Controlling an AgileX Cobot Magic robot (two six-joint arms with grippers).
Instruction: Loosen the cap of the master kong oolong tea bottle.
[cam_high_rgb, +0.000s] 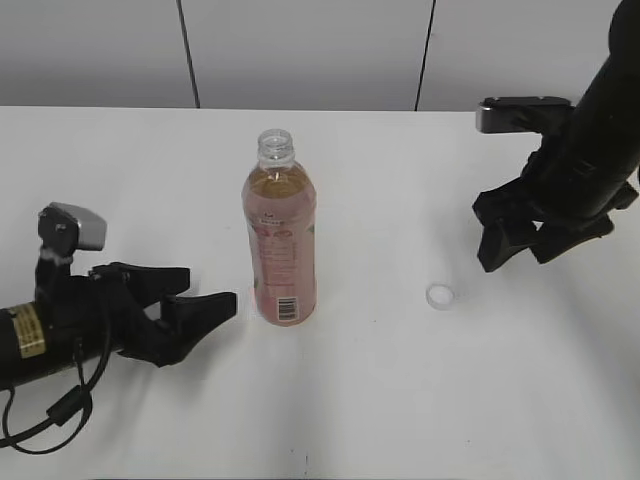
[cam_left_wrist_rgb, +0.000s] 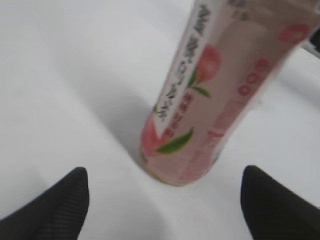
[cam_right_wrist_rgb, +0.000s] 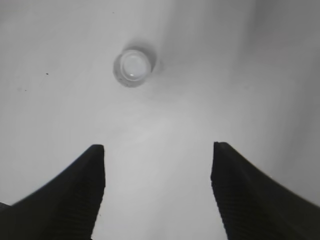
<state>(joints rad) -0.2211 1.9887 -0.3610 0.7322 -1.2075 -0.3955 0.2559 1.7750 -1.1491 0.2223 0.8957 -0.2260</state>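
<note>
Cap is already off: it lies on the table right of the master kong oolong tea bottle, well apart from it, open side apparently up. Bottle stands upright mid-table, long axis vertical, neck open, amber tea filling it up to the shoulder. Right gripper is the nearer arm to the cap: it hangs above and to the right of it, jaws spread wide, holding nothing; in the wrist view the cap sits ahead of the fingers, slightly left of centre. Left gripper lies low just left of the bottle base, jaws wide open and empty, not touching it. By my read the loosening is done; only retreat is left.
</note>
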